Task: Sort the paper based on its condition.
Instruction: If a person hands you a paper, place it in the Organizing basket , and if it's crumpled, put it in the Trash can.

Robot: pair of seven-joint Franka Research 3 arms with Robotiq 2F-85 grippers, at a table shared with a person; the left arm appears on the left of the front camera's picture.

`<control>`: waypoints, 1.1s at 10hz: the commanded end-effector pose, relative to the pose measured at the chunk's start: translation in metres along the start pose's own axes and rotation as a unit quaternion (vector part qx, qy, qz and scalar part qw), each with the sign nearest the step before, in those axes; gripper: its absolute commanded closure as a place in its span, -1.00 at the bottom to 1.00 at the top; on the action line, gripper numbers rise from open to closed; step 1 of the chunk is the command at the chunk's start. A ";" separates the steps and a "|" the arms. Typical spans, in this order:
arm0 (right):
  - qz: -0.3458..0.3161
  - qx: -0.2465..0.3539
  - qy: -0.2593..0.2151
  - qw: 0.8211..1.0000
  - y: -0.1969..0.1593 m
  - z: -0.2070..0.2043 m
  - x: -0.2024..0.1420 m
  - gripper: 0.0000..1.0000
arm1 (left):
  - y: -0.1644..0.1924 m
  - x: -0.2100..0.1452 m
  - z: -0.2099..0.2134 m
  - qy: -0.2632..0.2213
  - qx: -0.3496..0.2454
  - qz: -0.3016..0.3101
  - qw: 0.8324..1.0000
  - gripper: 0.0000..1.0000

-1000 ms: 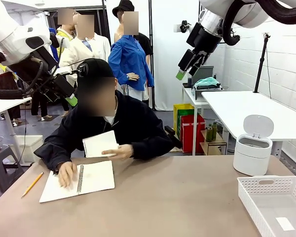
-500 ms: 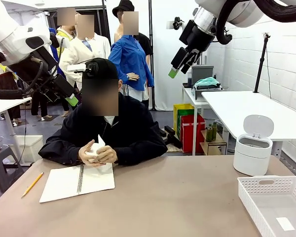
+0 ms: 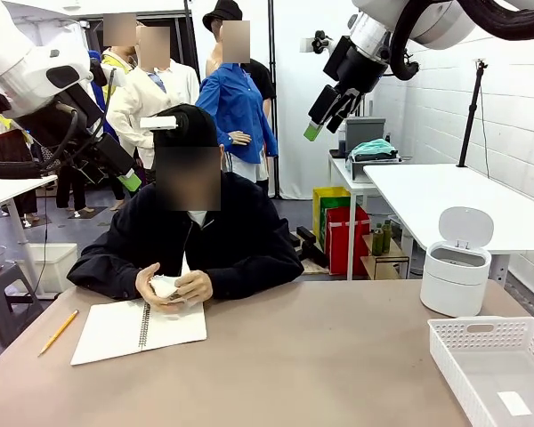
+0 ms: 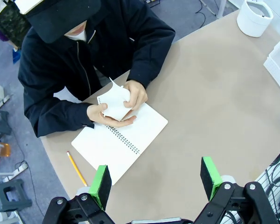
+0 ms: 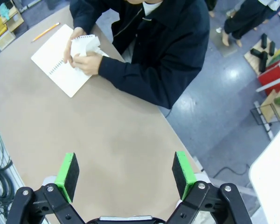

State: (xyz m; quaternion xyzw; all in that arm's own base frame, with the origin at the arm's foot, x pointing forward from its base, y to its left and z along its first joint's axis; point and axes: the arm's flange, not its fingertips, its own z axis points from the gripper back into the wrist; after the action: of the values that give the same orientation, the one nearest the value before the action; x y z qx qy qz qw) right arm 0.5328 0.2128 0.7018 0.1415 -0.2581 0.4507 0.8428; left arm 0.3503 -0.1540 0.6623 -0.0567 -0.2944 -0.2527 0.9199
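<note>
The person across the table holds a white sheet of paper (image 3: pixel 169 289) in both hands and is squeezing it together just above the open spiral notebook (image 3: pixel 133 327). From the left wrist view the paper (image 4: pixel 114 103) looks bent and partly crumpled, and the right wrist view shows the paper (image 5: pixel 84 46) bunched between the hands. My left gripper (image 4: pixel 155 179) hangs open high over the table's near left side, holding nothing. High above the table, my right gripper (image 5: pixel 125 170) is open and holds nothing. In the front view the left gripper (image 3: pixel 127 180) is raised at the left and the right gripper (image 3: pixel 315 129) at the upper right.
A yellow pencil (image 3: pixel 58 332) lies left of the notebook. A white lidded bin (image 3: pixel 458 267) with its lid up stands at the far right. In front of it is a white slotted basket (image 3: pixel 498 365) with a small label inside. The middle of the tabletop is bare.
The person held a flat sheet up in one hand and now crumples it in both hands over the notebook. My right arm swung left a little, then stopped. The left arm has not moved.
</note>
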 end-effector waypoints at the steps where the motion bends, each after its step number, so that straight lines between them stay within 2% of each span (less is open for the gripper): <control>1: -0.001 -0.001 0.001 1.000 0.000 0.000 0.000 -1.00 | 0.001 0.000 0.001 0.000 0.004 -0.002 1.000 -1.00; 11: -0.001 -0.001 0.001 1.000 0.000 0.000 0.000 -1.00 | 0.001 0.000 0.001 0.000 0.004 -0.002 1.000 -1.00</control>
State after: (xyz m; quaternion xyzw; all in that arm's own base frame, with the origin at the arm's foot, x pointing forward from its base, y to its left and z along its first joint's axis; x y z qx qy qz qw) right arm 0.5328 0.2128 0.7018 0.1415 -0.2581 0.4507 0.8428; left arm 0.3503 -0.1540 0.6623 -0.0567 -0.2944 -0.2527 0.9199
